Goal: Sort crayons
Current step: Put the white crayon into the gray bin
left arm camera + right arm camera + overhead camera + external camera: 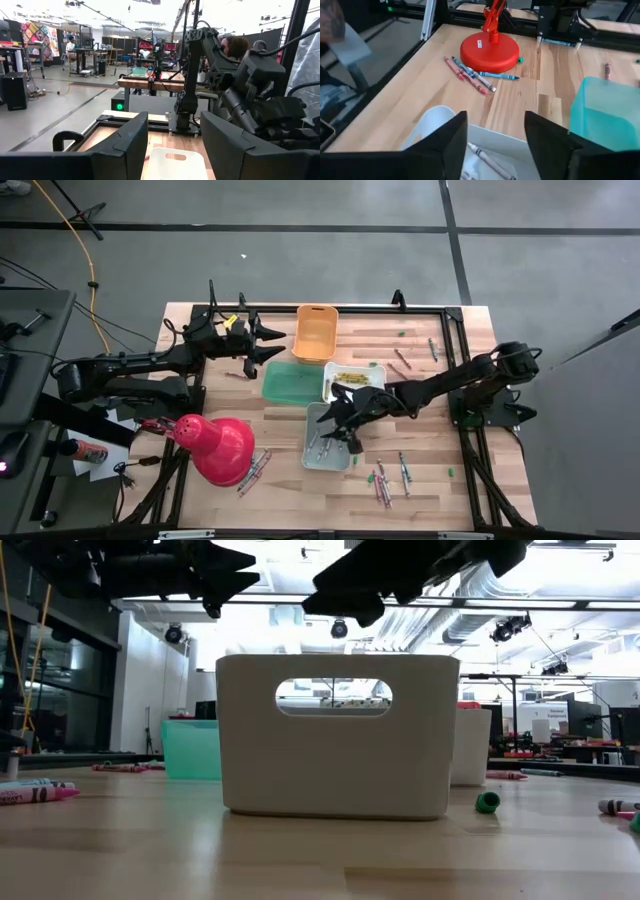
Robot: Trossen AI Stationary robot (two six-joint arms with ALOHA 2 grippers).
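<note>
Right claw (340, 423) hangs over the grey bin (326, 458), fingers spread, nothing between them; wrist view shows a gap with the bin rim and a grey crayon (487, 159) lying inside, directly below. Left claw (268, 340) waits spread and empty, well off toward the far side, near the orange bin (315, 332). Green bin (290, 382) and white bin (358, 376) sit just beyond the right claw. Loose crayons still on the desk (440, 430): a cluster (385, 480) near side of the right claw, a few (415, 352) far side of it, and a bunch (472, 75) by the red lamp base (489, 51). Sorting looks partway done. Risks, as I judge them: the arm sits low over the bins, so a sideways swing could clip a rim and shove or tip a bin. Crayons lie bunched and touching, so a pinch may take two or roll one away. Those by the lamp base are crowded; fingers could strike the base.
</note>
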